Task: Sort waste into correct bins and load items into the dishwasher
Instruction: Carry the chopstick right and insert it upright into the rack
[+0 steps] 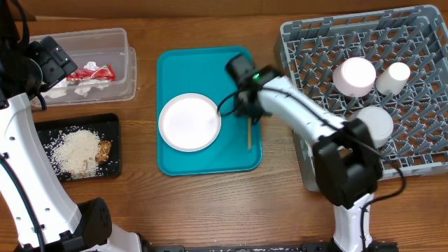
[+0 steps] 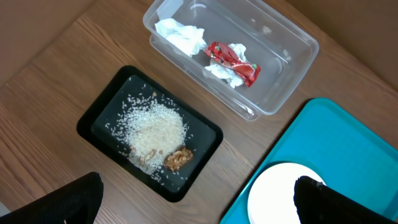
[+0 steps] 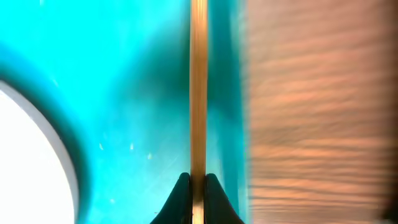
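My right gripper (image 1: 246, 113) is shut on a thin wooden stick (image 3: 198, 93) that lies along the right side of the teal tray (image 1: 175, 70); its fingertips (image 3: 198, 182) pinch the stick from both sides. A white round plate (image 1: 189, 121) sits on the tray to the left of the stick. My left gripper (image 2: 196, 190) hangs open and holds nothing, above the table near the black tray (image 2: 106, 106). That tray holds rice crumbs (image 2: 155, 130) and a brown snack piece (image 2: 178, 158). The clear tub (image 2: 292, 68) holds the red-and-white wrapper (image 2: 233, 59) and the napkin (image 2: 180, 34).
The grey dish rack (image 1: 315, 42) stands at the right with a round bowl (image 1: 355, 75), a small white cup (image 1: 394, 77) and a white dish (image 1: 374, 124) in it. My right arm reaches from the rack's front edge across to the teal tray.
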Robot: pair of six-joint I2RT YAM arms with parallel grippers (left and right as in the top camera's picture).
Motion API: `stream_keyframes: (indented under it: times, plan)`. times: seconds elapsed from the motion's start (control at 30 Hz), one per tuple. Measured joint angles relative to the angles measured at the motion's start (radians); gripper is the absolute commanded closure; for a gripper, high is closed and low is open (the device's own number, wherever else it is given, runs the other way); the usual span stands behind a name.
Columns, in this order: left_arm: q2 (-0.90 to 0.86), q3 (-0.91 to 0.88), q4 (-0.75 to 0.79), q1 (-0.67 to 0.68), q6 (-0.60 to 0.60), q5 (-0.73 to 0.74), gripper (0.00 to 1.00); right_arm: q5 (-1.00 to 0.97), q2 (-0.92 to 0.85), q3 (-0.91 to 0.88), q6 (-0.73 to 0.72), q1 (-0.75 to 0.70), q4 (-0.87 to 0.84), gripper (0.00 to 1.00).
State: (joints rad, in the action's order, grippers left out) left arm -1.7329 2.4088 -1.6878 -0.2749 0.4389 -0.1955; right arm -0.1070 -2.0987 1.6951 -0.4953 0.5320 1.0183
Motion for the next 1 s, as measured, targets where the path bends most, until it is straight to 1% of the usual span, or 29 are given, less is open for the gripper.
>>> stream_keyframes:
  times: [0.1,0.23,0.33,0.43,0.57,0.67,0.8,0.97,1.0]
  plan:
    - [0.000,0.000,0.000,0.000,0.000,0.000,0.00,0.000,0.058,0.061,0.052,-0.074,0.030,0.96]
    - [0.000,0.000,0.000,0.000,0.000,0.000,0.00,0.002,0.158,0.129,0.149,-0.187,0.019,0.96]
    - [0.000,0.000,0.000,0.000,0.000,0.000,0.00,0.027,0.224,0.156,0.261,-0.288,0.000,0.96]
    - [0.000,0.000,0.000,0.000,0.000,0.000,0.00,0.078,0.245,0.161,0.369,-0.385,-0.005,0.96]
    - [0.000,0.000,0.000,0.000,0.000,0.000,0.00,0.166,0.232,0.156,0.461,-0.471,-0.041,0.96]
    - [0.000,0.000,0.000,0.000,0.000,0.000,0.00,0.233,0.224,0.148,0.501,-0.499,-0.078,0.96]
    - [0.000,0.000,0.000,0.000,0.000,0.000,0.00,0.280,0.213,0.129,0.526,-0.501,-0.100,0.96]
    - [0.000,0.000,0.000,0.000,0.000,0.000,0.00,0.304,0.153,0.116,0.539,-0.494,-0.081,0.96]
    - [0.000,0.000,0.000,0.000,0.000,0.000,0.00,0.307,0.137,0.113,0.540,-0.493,-0.075,0.94]
